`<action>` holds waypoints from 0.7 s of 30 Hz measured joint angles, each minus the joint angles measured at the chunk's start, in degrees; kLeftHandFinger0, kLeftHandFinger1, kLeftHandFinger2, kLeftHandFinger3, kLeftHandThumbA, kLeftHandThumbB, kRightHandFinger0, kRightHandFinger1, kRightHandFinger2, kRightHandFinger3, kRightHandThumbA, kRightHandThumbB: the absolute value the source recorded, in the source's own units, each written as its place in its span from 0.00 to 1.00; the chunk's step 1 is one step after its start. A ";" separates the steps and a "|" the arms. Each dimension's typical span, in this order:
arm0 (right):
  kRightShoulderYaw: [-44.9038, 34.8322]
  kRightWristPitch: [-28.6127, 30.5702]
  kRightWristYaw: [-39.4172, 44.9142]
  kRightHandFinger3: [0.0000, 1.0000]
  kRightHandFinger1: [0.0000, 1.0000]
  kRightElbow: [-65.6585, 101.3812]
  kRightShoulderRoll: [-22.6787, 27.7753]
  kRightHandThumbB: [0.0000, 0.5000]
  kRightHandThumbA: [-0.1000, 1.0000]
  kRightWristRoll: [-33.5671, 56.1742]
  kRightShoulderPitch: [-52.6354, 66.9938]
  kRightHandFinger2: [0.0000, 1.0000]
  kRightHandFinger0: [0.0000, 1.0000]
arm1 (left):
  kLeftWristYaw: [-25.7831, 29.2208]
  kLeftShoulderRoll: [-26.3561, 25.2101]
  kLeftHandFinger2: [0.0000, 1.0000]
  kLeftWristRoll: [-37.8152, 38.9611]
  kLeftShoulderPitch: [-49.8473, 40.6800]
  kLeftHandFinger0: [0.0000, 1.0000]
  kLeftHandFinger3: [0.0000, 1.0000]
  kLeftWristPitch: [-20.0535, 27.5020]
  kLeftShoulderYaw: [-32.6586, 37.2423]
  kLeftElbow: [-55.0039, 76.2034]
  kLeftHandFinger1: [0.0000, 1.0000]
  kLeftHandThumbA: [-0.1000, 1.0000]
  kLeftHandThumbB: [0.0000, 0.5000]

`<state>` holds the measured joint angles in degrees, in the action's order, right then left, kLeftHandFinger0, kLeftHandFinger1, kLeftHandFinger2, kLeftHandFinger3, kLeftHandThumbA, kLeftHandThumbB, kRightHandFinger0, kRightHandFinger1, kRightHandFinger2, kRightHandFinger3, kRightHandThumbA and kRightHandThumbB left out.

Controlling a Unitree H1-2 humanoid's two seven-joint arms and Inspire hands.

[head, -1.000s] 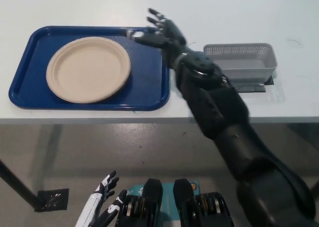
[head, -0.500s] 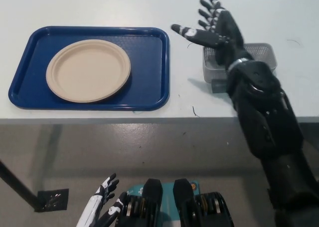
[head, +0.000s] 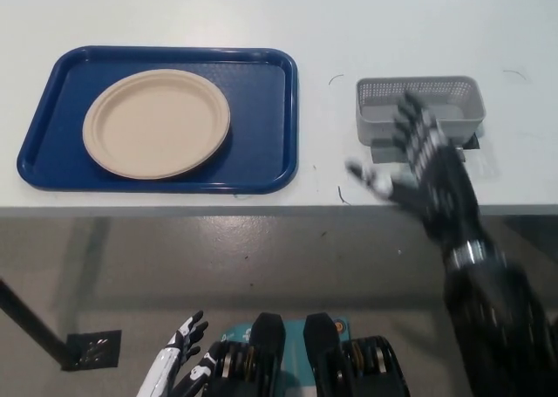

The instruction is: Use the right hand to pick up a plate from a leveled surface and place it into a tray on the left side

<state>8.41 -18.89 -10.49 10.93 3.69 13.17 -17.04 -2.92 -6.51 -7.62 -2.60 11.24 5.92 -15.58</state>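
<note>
Placement appears complete: the round beige paper plate (head: 157, 124) lies flat inside the blue rectangular plastic tray (head: 266, 161), left of its centre, so the raised rim contains it. The black right hand (head: 425, 172), fingers spread and empty, hovers right of the tray, over the counter (head: 323, 30) edge before a grey mesh basket (head: 418, 105). The white left hand (head: 179, 362) rests low, below the tray, fingers apart.

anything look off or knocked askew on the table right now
Nothing stands out. The plate lies flat inside the blue tray, and the grey basket stands upright on the table. No spills or damage show.
</note>
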 measured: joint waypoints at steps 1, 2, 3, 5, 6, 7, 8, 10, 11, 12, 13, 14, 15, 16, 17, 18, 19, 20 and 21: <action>0.23 0.83 0.01 1.00 1.00 1.85 0.07 0.52 1.00 -0.62 3.39 1.00 1.00 | 0.01 0.00 1.00 0.00 0.02 1.00 1.00 0.00 -0.01 -0.25 1.00 0.74 0.40; 0.49 1.65 0.01 1.00 1.00 3.44 0.26 0.43 1.00 -1.17 6.72 1.00 1.00 | 0.01 -0.02 1.00 0.00 0.02 1.00 1.00 0.00 -0.01 -0.40 1.00 0.74 0.39; 0.66 2.22 0.01 1.00 1.00 4.40 0.45 0.43 1.00 -1.59 8.95 1.00 1.00 | 0.01 -0.02 1.00 -0.01 0.03 1.00 1.00 0.00 -0.01 -0.45 1.00 0.74 0.40; 1.23 3.68 -0.10 1.00 1.00 6.73 1.33 0.61 1.00 -2.97 14.95 1.00 1.00 | 0.01 -0.02 1.00 -0.02 0.12 1.00 1.00 0.00 -0.01 -0.61 1.00 0.74 0.40; 1.59 4.54 -0.19 1.00 1.00 7.70 1.92 0.62 1.00 -3.73 17.70 1.00 1.00 | 0.01 -0.02 1.00 -0.02 0.19 1.00 1.00 0.00 0.00 -0.67 1.00 0.74 0.41; 1.87 5.02 -0.25 1.00 1.00 8.14 2.34 0.64 1.00 -4.22 19.31 1.00 1.00 | 0.01 -0.03 1.00 -0.03 0.22 1.00 1.00 0.00 -0.01 -0.72 1.00 0.74 0.42; 2.41 5.92 -0.36 1.00 1.00 8.72 3.08 0.53 1.00 -5.09 21.87 1.00 1.00 | 0.01 -0.04 1.00 -0.04 0.29 1.00 1.00 0.00 -0.01 -0.80 1.00 0.74 0.44; 3.17 7.62 -0.67 1.00 1.00 9.18 4.32 0.55 1.00 -6.54 25.87 1.00 1.00 | 0.01 -0.03 1.00 -0.06 0.40 1.00 1.00 0.00 0.00 -1.00 1.00 0.75 0.45; 3.23 7.89 -0.72 1.00 1.00 9.16 4.44 0.52 1.00 -6.77 26.21 1.00 1.00 | 0.01 -0.03 1.00 -0.07 0.41 1.00 1.00 0.00 0.00 -1.02 1.00 0.75 0.45; 3.50 8.98 -0.91 1.00 1.00 8.99 4.98 0.50 1.00 -7.68 27.87 1.00 1.00 | 0.01 -0.04 1.00 -0.11 0.42 1.00 1.00 0.00 0.00 -1.14 1.00 0.75 0.44; 3.65 9.77 -1.08 1.00 1.00 8.75 5.29 0.50 1.00 -8.21 28.93 1.00 1.00 | 0.01 -0.03 1.00 -0.15 0.41 1.00 1.00 0.00 0.00 -1.19 1.00 0.75 0.43; 3.69 10.79 -1.22 1.00 1.00 8.25 5.41 0.51 1.00 -8.75 29.60 1.00 1.00 | 0.01 -0.03 1.00 -0.17 0.41 1.00 1.00 0.00 0.00 -1.23 1.00 0.75 0.41; 3.71 11.31 -1.28 1.00 1.00 7.84 5.45 0.62 1.00 -9.10 29.86 1.00 1.00 | 0.01 -0.03 1.00 -0.18 0.41 1.00 1.00 0.01 0.00 -1.26 1.00 0.75 0.40; 3.71 11.40 -1.29 1.00 1.00 7.74 5.45 0.64 1.00 -9.17 29.90 1.00 1.00 | 0.01 -0.03 1.00 -0.18 0.41 1.00 1.00 0.01 0.00 -1.27 1.00 0.75 0.41; 3.72 12.79 -1.42 1.00 1.00 6.00 5.46 0.64 1.00 -9.83 30.12 1.00 1.00 | 0.01 -0.04 1.00 -0.20 0.43 1.00 1.00 0.01 0.00 -1.37 1.00 0.75 0.42; 3.71 13.83 -1.44 1.00 1.00 4.68 5.45 0.62 1.00 -10.18 29.98 1.00 1.00 | 0.01 -0.04 1.00 -0.20 0.45 1.00 1.00 0.02 0.00 -1.46 1.00 0.75 0.41; 3.71 14.66 -1.45 1.00 1.00 2.84 5.43 0.58 1.00 -10.45 29.66 1.00 1.00 | 0.01 -0.04 1.00 -0.21 0.51 1.00 1.00 0.02 0.00 -1.59 1.00 0.76 0.42; 3.71 15.89 -1.45 1.00 1.00 0.80 5.41 0.60 1.00 -10.62 29.26 1.00 1.00 | 0.01 -0.04 1.00 -0.21 0.59 1.00 1.00 0.03 0.00 -1.76 1.00 0.76 0.43; 3.70 16.39 -1.45 1.00 1.00 -0.44 5.40 0.59 1.00 -10.68 28.98 1.00 1.00 | 0.01 -0.05 1.00 -0.22 0.63 1.00 1.00 0.04 0.00 -1.83 1.00 0.76 0.43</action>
<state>12.11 -2.50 -11.94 10.49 9.09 2.49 11.94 -2.90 -6.56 -7.84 -1.97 11.28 5.92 -17.42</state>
